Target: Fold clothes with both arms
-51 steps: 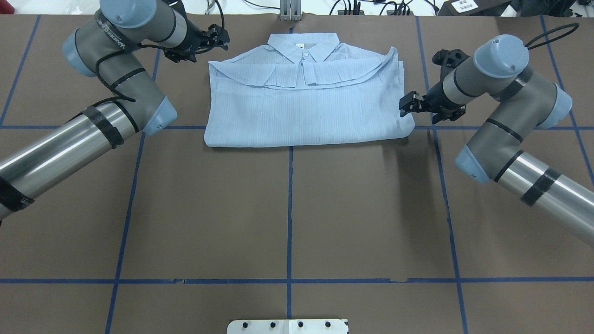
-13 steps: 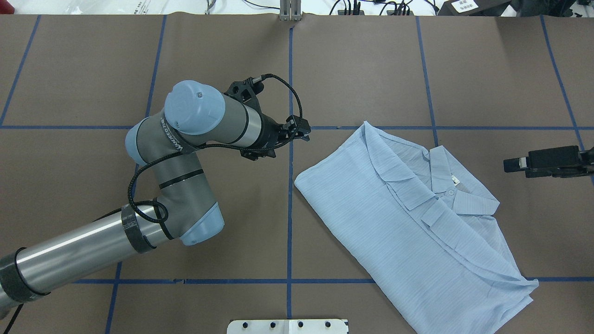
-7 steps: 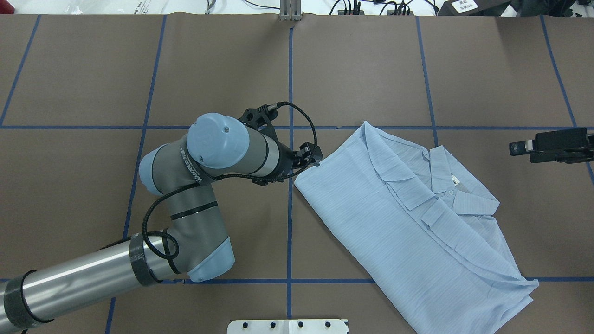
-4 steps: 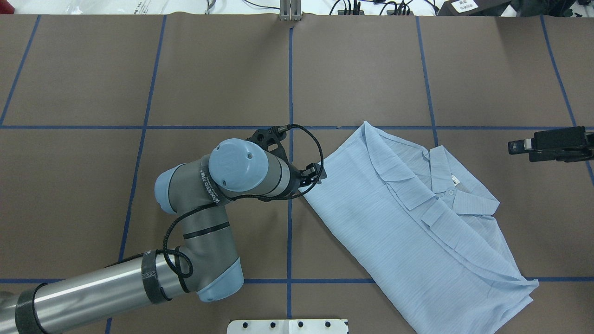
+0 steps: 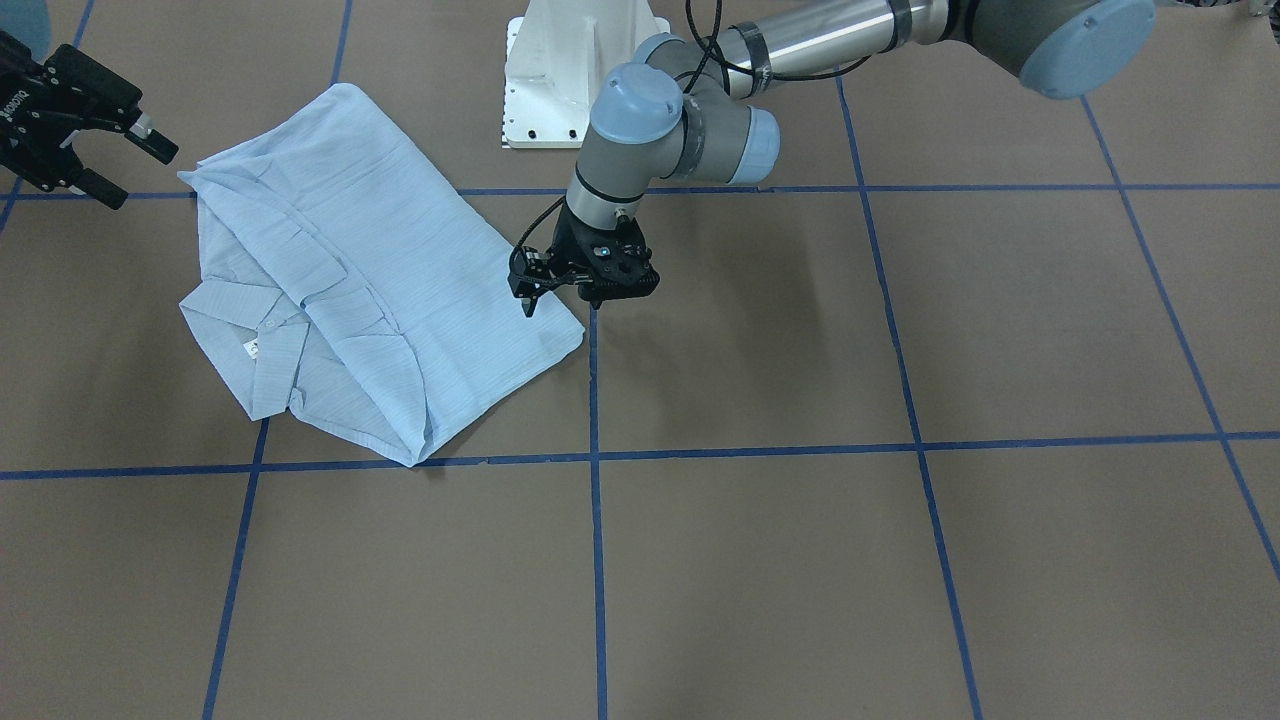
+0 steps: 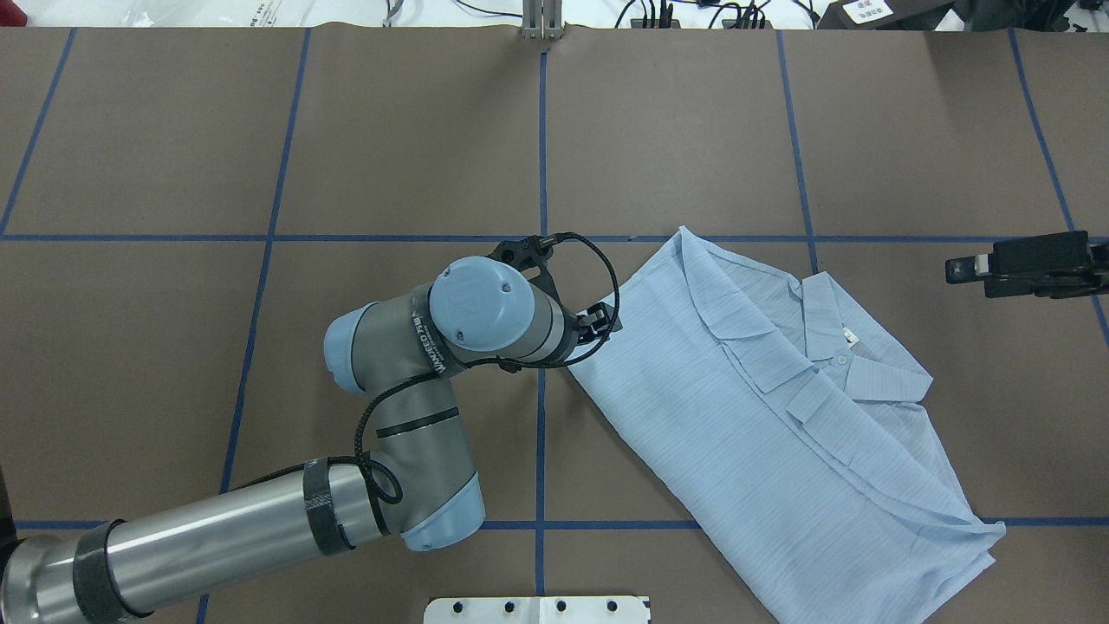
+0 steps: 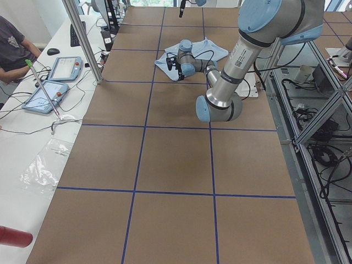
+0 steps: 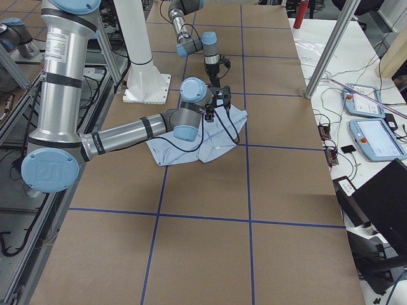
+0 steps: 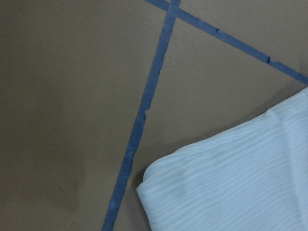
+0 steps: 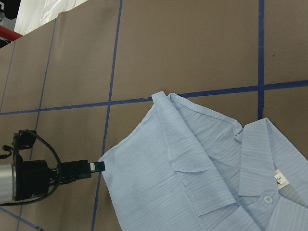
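Overhead exterior view, nearest first: the left arm comes in from the lower left, and its wrist link carries white lettering too small to read surely. Farther off, in the right wrist view, a small white tag inside the shirt's collar reads "3". White letters on the right gripper read "ROBOTIQ".

The left arm runs low over the table, bends sharply at its blue-capped joints, and ends with the wrist turned toward the shirt. The left gripper points down at the shirt's near left corner, right at its edge. Its fingers are apart, but I cannot tell whether they touch the cloth. The right gripper hangs well apart from the shirt, beyond its collar side, with its fingers spread and nothing between them.

The shirt lies folded into a flat oblong, set diagonally on the table's right half, across a blue tape line. It is pale blue with fine stripes. The collar is uppermost and fastened with one small white button.
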Action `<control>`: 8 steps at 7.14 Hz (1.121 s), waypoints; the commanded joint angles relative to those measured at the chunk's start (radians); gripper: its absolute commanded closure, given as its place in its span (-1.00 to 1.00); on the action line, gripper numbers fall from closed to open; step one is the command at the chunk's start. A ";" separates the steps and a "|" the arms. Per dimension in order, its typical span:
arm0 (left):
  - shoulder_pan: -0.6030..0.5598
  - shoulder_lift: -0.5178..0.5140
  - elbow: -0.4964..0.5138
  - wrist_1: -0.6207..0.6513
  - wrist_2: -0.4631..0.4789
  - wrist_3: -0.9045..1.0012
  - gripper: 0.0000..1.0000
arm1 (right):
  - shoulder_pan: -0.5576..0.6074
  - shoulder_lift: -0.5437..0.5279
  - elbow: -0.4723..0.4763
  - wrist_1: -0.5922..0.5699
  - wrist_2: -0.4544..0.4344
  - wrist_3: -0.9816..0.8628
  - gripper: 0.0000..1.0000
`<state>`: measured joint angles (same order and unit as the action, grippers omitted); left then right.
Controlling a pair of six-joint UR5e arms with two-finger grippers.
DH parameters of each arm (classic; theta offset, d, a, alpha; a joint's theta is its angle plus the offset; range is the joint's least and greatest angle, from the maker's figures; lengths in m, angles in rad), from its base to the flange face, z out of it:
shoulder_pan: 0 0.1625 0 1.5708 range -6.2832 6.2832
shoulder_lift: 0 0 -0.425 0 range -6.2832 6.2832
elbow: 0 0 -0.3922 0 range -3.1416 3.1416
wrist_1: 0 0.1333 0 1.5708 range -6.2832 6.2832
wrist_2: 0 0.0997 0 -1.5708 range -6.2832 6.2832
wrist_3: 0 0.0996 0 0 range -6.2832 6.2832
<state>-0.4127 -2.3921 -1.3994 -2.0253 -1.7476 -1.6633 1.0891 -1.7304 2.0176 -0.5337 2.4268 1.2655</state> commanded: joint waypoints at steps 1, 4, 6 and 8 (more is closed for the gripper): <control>0.000 -0.010 0.033 -0.006 0.005 0.003 -0.89 | 0.000 0.002 -0.005 0.000 0.000 0.000 -1.00; 0.000 -0.010 0.036 -0.006 0.004 0.007 -0.72 | 0.000 0.002 -0.005 0.000 0.002 0.000 -1.00; 0.000 -0.009 0.042 -0.006 0.004 0.010 -0.62 | 0.002 0.002 -0.005 0.000 0.002 0.000 -1.00; 0.000 -0.009 0.048 -0.010 0.004 0.011 -0.49 | 0.002 0.002 -0.007 0.000 0.002 0.000 -1.00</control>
<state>-0.4126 -2.4008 -1.3546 -2.0335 -1.7441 -1.6529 1.0898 -1.7288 2.0121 -0.5338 2.4283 1.2655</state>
